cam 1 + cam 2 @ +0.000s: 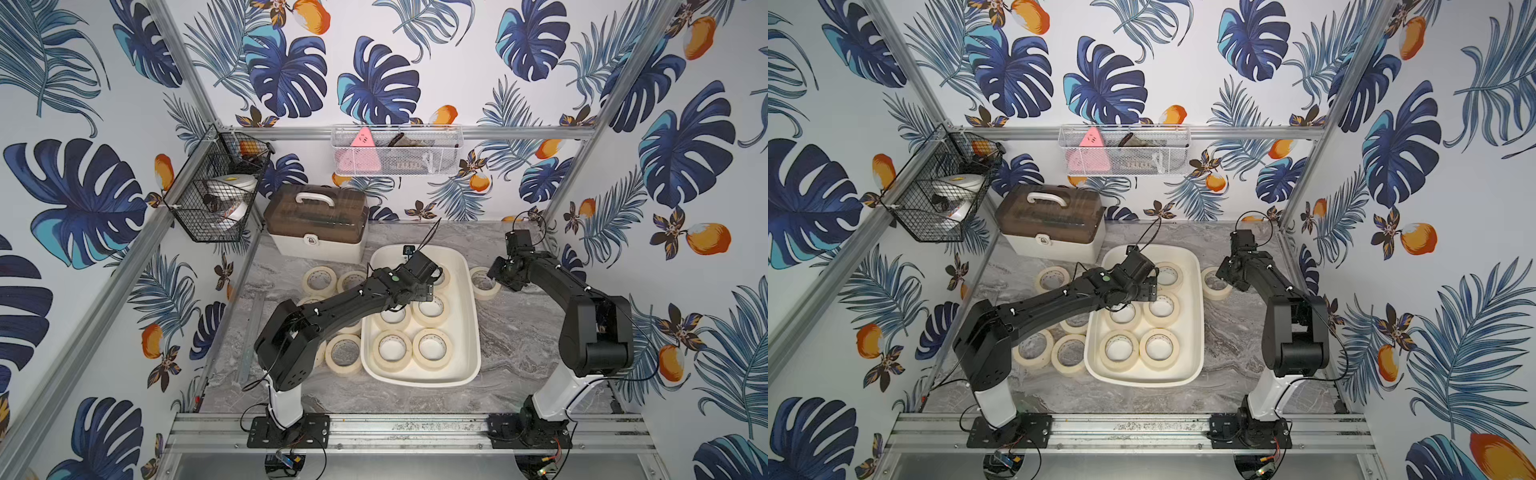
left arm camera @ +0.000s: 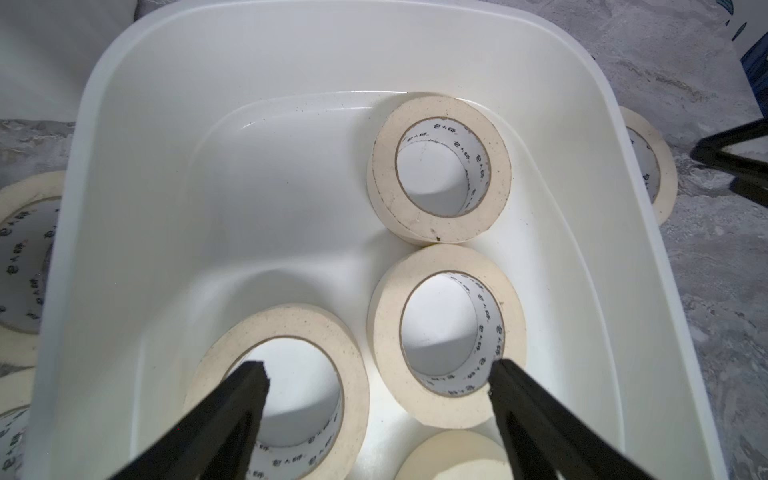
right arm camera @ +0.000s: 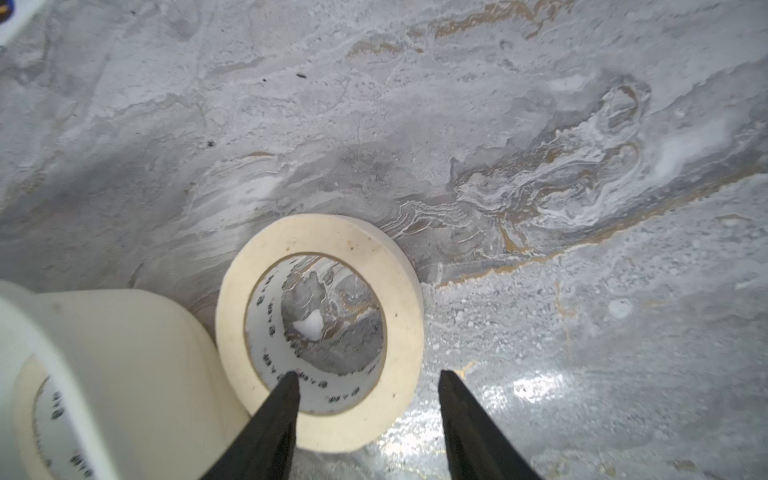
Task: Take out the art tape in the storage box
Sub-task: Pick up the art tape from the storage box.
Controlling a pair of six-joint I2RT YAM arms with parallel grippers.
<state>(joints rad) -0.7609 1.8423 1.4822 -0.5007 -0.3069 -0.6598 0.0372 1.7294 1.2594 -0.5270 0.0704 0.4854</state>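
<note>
Storage box [image 1: 475,332]: open-topped, near the middle of the grey marble-patterned table [image 1: 519,332], in front of a white case with a brown lid [image 1: 316,245].

Art tape [image 1: 392,366]: 5 rolls lie flat inside the box in both top views. 4 form a 2-by-2 block at the near end and 1 sits further back by the right wall, partly under the left wrist. More rolls lie flat on the table left of the box [image 1: 345,369], some hidden by the left arm, so no count is given. 1 roll [image 3: 320,237] lies flat on the table just beside the box's right outer wall.

Left gripper [image 2: 376,374]: above the box interior, jaws wide apart, holding nothing. 1 finger is over the hole of 1 roll, the other over the neighbouring roll.

Right gripper [image 3: 368,374]: low over the roll outside the box, jaws apart. 1 finger is over the core and the other stands clear outside the ring, so the jaws are not clamped.
</note>
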